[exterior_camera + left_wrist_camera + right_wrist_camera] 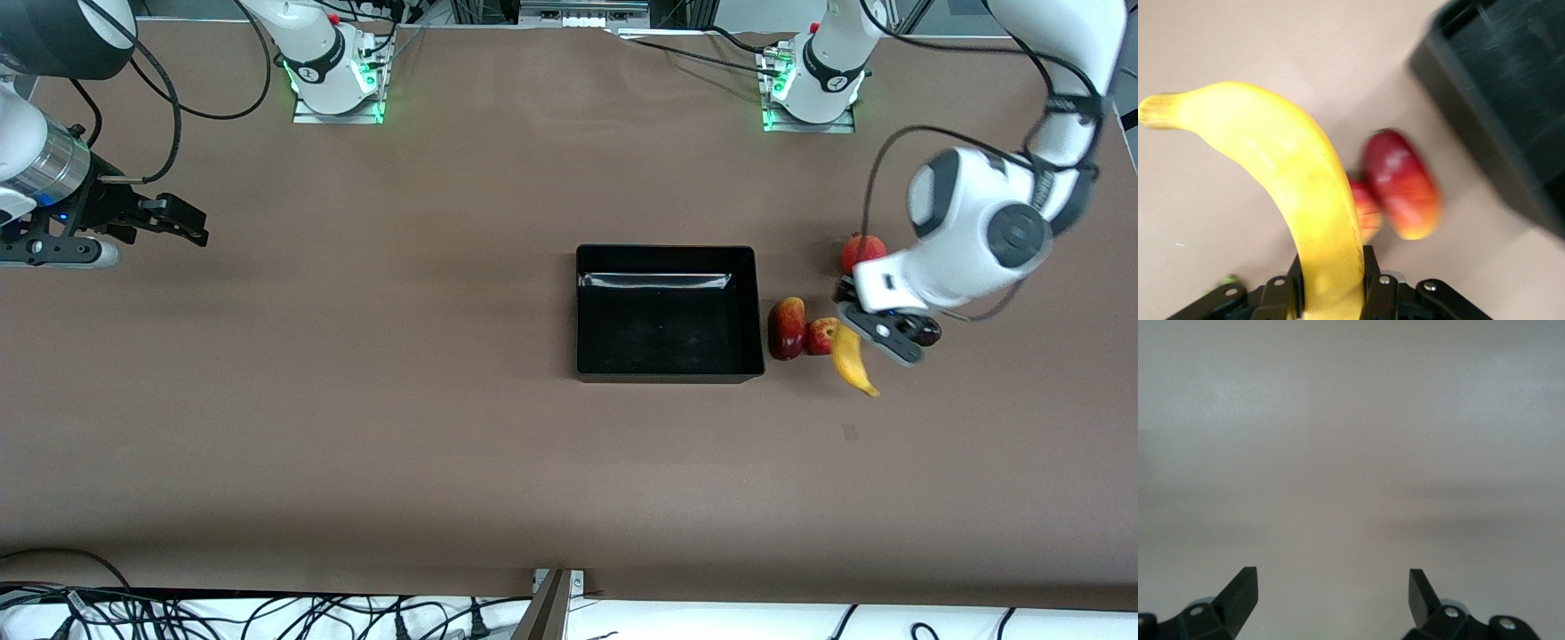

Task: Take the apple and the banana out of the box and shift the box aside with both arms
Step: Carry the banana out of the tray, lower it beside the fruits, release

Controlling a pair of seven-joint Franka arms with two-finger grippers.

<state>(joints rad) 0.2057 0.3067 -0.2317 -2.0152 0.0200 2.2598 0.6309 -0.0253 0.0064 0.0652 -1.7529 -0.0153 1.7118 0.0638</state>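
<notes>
The left gripper (861, 331) is clamping one end of the banana (852, 360) between its fingers (1286, 293) (the free end is curving away from the wrist camera), holding it over the table (356, 400) beside the small apple (821, 336). The apple is sitting against the oblong dark-red fruit (787, 328), which is lying just beside the wall of the black box (667, 313) at the left arm's end, with the pomegranate (862, 251) showing farther from the front camera. The right gripper (182, 224) is waiting with fingers (1238, 593) spread wide and holding nothing, over bare table at the right arm's end.
</notes>
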